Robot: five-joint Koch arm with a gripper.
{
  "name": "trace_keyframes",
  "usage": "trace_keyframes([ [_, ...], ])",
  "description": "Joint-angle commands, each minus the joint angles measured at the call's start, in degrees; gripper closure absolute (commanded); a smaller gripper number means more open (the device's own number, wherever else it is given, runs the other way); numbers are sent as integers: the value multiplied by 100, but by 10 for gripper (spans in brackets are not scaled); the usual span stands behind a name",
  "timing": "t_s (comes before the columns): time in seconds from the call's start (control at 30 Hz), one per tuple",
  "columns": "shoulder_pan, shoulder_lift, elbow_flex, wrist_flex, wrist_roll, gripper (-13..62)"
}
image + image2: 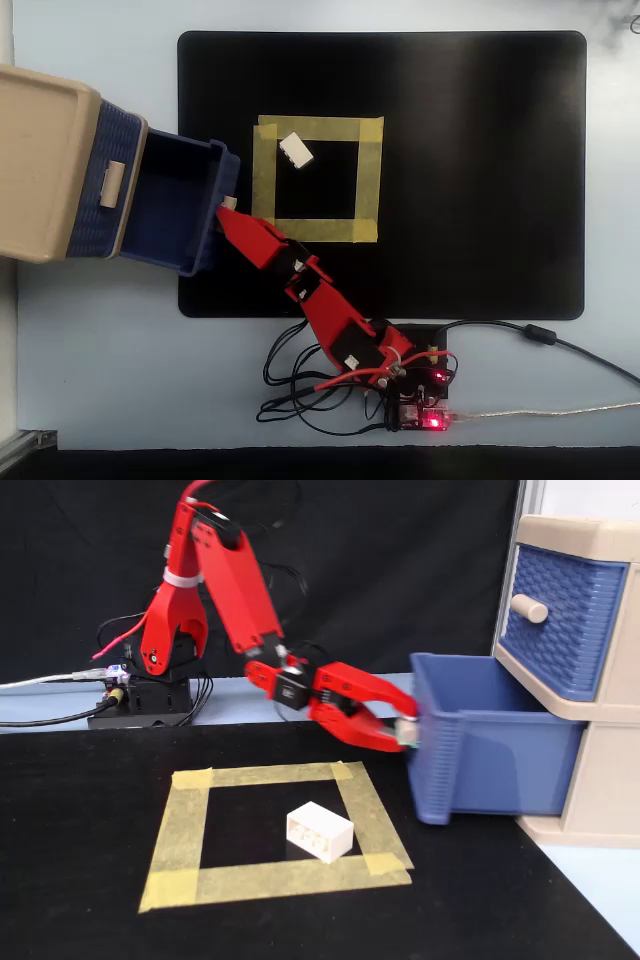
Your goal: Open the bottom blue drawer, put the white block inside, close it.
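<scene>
My gripper (404,731) is clamped on the handle (228,203) of the bottom drawer (480,745), which stands wide open. I should let go cleanly, back off, then fetch the block (319,832) lying inside the tape square (316,179).

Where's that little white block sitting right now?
In the overhead view the white block lies in the upper left corner of the yellow tape square, right of the pulled-out bottom blue drawer.
</scene>
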Motion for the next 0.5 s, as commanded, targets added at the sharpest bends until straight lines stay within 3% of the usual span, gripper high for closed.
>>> trace_keyframes([
  [0.0, 88, 316, 545, -18, -185, 575],
  [0.13, 290, 677, 826, -18, -149, 561],
  [0.23, 343, 1028, 791, -53, -105, 245],
  [0.27, 413, 1169, 817, -44, -97, 177],
  [0.47, 1143, 3094, 1881, 721, 290, 159],
])
